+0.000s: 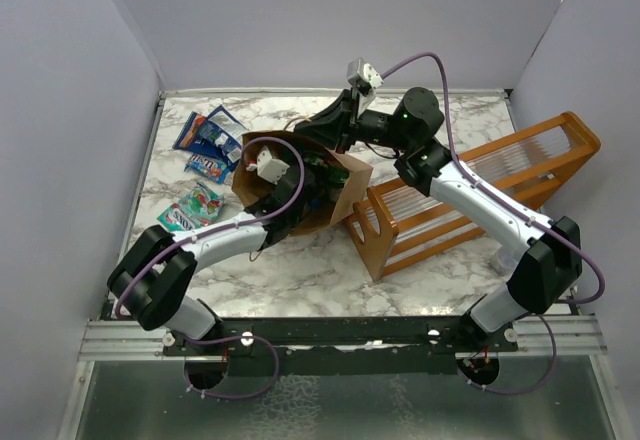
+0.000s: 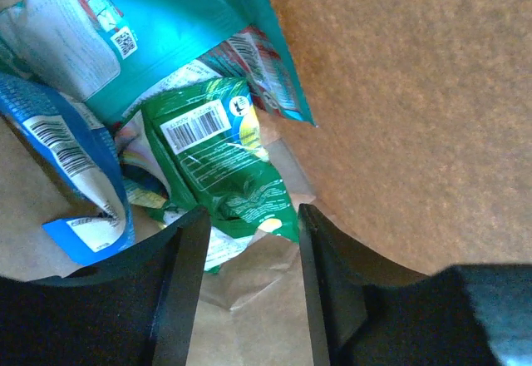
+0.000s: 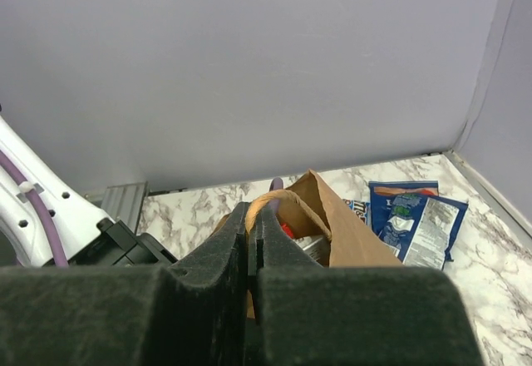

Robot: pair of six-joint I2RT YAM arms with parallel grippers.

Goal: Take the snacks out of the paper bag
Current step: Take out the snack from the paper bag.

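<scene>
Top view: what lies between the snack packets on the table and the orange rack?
The paper bag lies between them, and the left gripper reaches inside it. The top view shows this.

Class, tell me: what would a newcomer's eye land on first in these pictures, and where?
The brown paper bag mid-table draws the eye, the left fingers parted inside it at a green packet, the right fingers pinched at its top. Shiny blue and teal packets lie on the marble to its left, an orange rack to its right.
</scene>
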